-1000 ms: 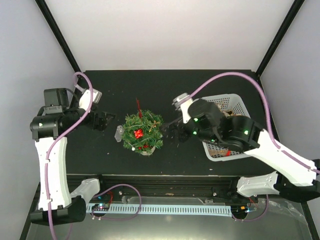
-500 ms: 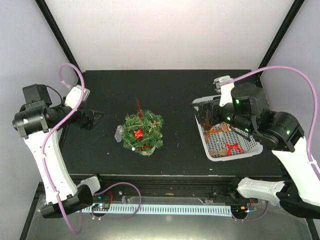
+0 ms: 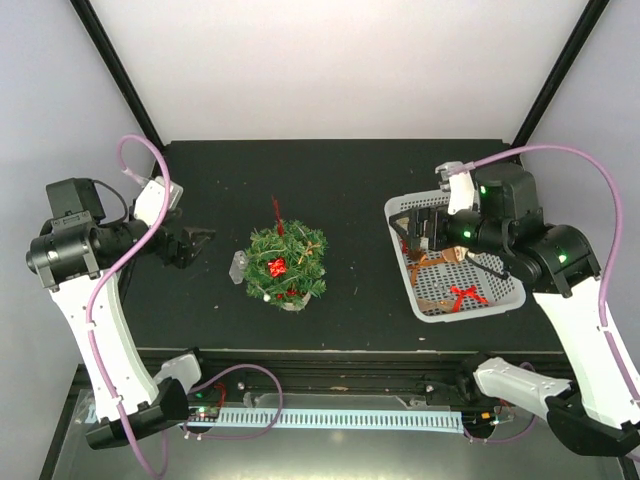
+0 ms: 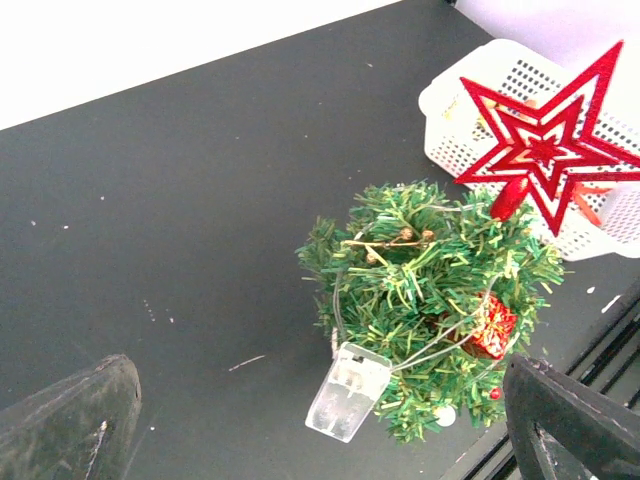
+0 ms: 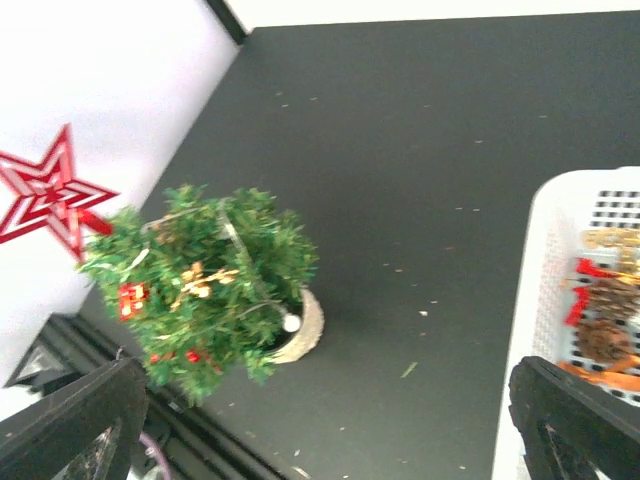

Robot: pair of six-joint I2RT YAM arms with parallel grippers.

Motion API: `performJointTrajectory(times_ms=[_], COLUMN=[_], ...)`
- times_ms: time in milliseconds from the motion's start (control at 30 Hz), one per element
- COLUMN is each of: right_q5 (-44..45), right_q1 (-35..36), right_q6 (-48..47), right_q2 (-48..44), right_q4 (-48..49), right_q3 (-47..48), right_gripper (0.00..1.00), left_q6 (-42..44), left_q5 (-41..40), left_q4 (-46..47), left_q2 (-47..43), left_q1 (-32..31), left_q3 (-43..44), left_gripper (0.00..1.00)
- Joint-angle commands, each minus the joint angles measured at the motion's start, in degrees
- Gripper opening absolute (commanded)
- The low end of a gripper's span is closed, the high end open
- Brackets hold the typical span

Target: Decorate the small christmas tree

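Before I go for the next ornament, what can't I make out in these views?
- Top view: the right arm covers the far end of the white plastic mesh basket, hiding what lies there.
- Right wrist view: the frame edge cuts off most of that basket.
- Top and left wrist views: needles of the small christmas tree mostly hide its cream round pot.

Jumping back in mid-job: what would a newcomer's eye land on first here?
The small christmas tree, bushy dark green in a cream pot, stands mid-table with a big red star topper and a small red gift ornament on it. To its right sits the white plastic mesh basket of ornaments, with the open right gripper over it. The open left gripper hangs left of the tree.
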Motion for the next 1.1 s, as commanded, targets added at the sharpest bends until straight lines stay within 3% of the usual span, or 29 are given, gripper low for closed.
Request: performJointTrajectory(times_ms=[0, 333, 700, 933, 1067], right_q5=[-9.1, -3.0, -2.0, -1.0, -1.0], right_q1=[-0.4, -0.4, -0.4, -0.4, -0.4], right_q6=[-1.3, -2.0, -1.7, -1.3, -0.9], right_q2=[-1.9, -5.2, -8.2, -9.9, -10.2], right_q4=[3.7, 2.0, 1.1, 1.3, 1.8], right_q3=[-1.4, -2.0, -4.4, -6.5, -8.1], right_gripper=[1.0, 1.0, 1.0, 1.0, 1.0], left_q6=[-0.9, -2.6, -1.6, 7.4, 13.8], left_q5=[3.3, 1.5, -5.3, -1.5, -2.4], left_q4=[-1.4, -1.4, -1.2, -1.2, -1.0], left_q2=[-1.6, -2.7, -1.2, 5.5, 7.3], left_q1=[0.1, 0.0, 1.3, 20.1, 23.5], left_q3=[-0.8, -0.5, -0.8, -5.1, -9.1], left_gripper=[0.99, 0.99, 0.99, 0.99, 0.99])
